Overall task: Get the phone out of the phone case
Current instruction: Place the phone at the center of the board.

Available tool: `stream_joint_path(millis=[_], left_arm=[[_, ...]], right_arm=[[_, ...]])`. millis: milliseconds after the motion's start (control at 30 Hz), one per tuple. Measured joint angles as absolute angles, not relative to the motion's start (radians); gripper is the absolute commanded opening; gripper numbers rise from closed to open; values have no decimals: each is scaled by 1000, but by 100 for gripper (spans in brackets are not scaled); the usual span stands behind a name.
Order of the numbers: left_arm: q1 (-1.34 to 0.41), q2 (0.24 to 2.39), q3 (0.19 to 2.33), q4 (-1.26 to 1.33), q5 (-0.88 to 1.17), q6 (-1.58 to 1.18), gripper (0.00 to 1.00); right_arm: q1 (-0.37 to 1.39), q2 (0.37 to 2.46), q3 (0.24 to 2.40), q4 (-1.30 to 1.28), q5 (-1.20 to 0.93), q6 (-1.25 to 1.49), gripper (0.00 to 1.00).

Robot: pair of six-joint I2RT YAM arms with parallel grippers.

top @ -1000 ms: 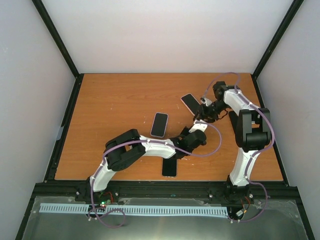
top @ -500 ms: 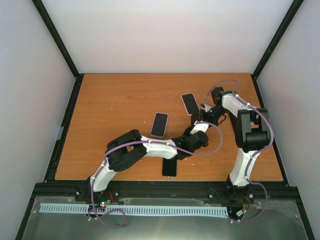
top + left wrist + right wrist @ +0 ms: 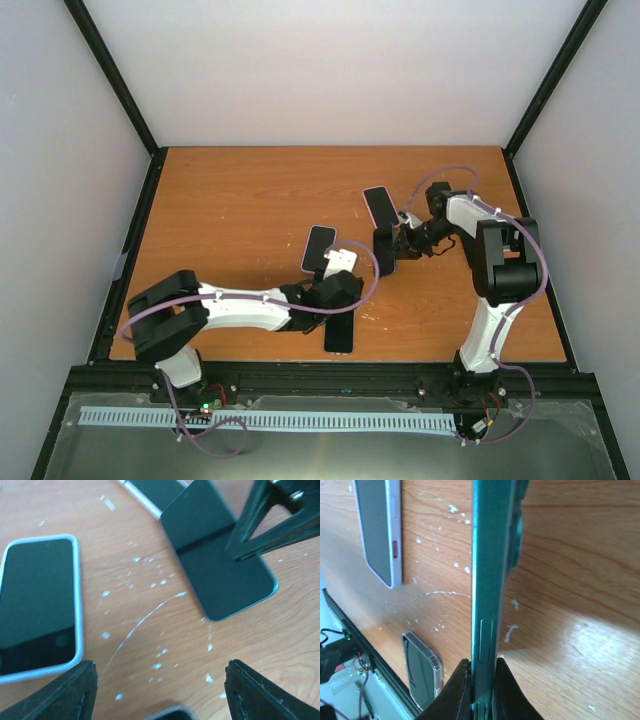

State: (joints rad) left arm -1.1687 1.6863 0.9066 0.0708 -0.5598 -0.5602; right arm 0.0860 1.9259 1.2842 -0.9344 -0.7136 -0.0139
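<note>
The teal phone [image 3: 492, 555] stands on edge above the table, with my right gripper [image 3: 482, 680] shut on its lower end. From above, the same phone [image 3: 385, 252] shows dark, right of centre, with the right gripper [image 3: 402, 243] on it. In the left wrist view the phone [image 3: 220, 575] hangs tilted between the right gripper's fingers [image 3: 270, 520]. The phone case [image 3: 339, 336], clear-rimmed and dark inside, lies flat near the front edge [image 3: 422, 672]. My left gripper [image 3: 338, 268] hovers open over bare wood [image 3: 167, 695], apart from the phone.
A white-cased phone [image 3: 318, 249] lies left of the left gripper [image 3: 37, 600] [image 3: 377, 530]. Another white-edged phone [image 3: 378, 207] lies behind the held one. Black frame rails border the table edges [image 3: 330, 372].
My left gripper has opened, let go and pulled back toward the near left. My right gripper has shut on the teal phone and come down slightly.
</note>
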Motion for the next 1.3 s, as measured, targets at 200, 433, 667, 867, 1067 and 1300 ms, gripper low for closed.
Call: stream_joint_path(millis=[200, 433, 667, 867, 1067, 1300], left_arm=[[-1092, 1571, 764, 9, -497, -723, 90], [-1018, 1527, 719, -78, -491, -902, 97], [-1007, 1536, 730, -157, -492, -969, 100], [-948, 1586, 805, -249, -477, -968, 100], [-859, 1642, 915, -305, -426, -877, 99], [-790, 1833, 1199, -416, -329, -727, 100]], right_arm=[[92, 1963, 1282, -886, -823, -11, 3], [123, 2061, 1308, -854, -932, 26, 3], [144, 2129, 1362, -849, -992, 25, 13], [155, 2146, 1380, -844, -956, 33, 35], [154, 2091, 1361, -849, -832, 31, 45], [121, 1879, 1287, -844, -702, -15, 46]])
